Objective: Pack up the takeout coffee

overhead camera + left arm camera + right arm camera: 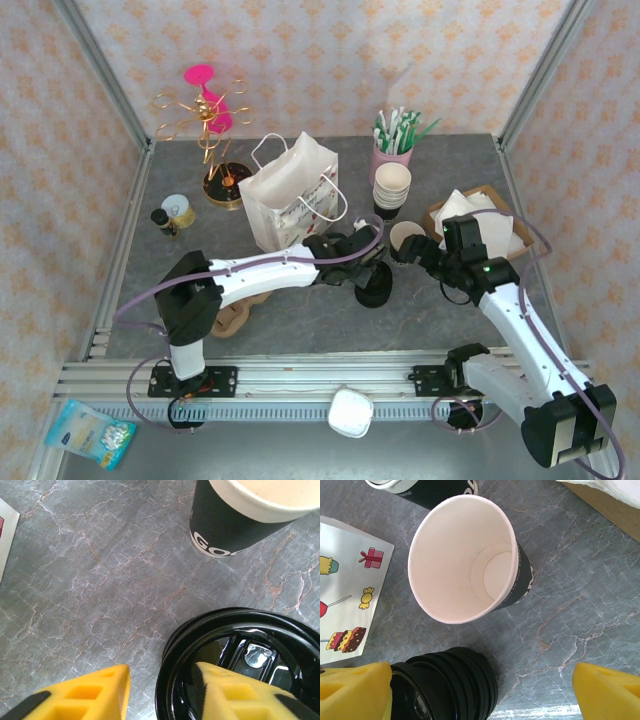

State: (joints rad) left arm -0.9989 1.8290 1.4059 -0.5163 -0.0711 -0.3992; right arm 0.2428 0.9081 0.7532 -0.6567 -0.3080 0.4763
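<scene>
My left end effector (160,679) is spread. Its yellow fingers (85,696) straddle the rim of the round black plastic lid (240,645) that tops the low pile of black lids (450,687). One finger hangs outside the rim over the grey marbled worktop (75,580), the other above the lid's well. I cannot tell whether either pad touches the plastic. My right end effector (482,680) is spread wide with nothing between its fingers. It hovers near the small paper cup (465,565), black outside and cream inside, which stands upright and lidless on the worktop just beside the pile.

I judge the lid to be thin, glossy and slippery. It sits nested in the lids beneath, so it may drag a second one up with it. The rim, pinched inside and out, is the place to hold it. The cup is empty, so it should be very light and quick to tip or skid, and its paper wall will buckle under a hard squeeze. I would take it low across the wall, where the base stiffens it, with light pressure.

Beyond the cup stands the stack of lidless cups (435,492). The white paper bag (285,195) with printed sweets stands open to the left, and a brown cardboard box (615,507) lies to the right.
</scene>
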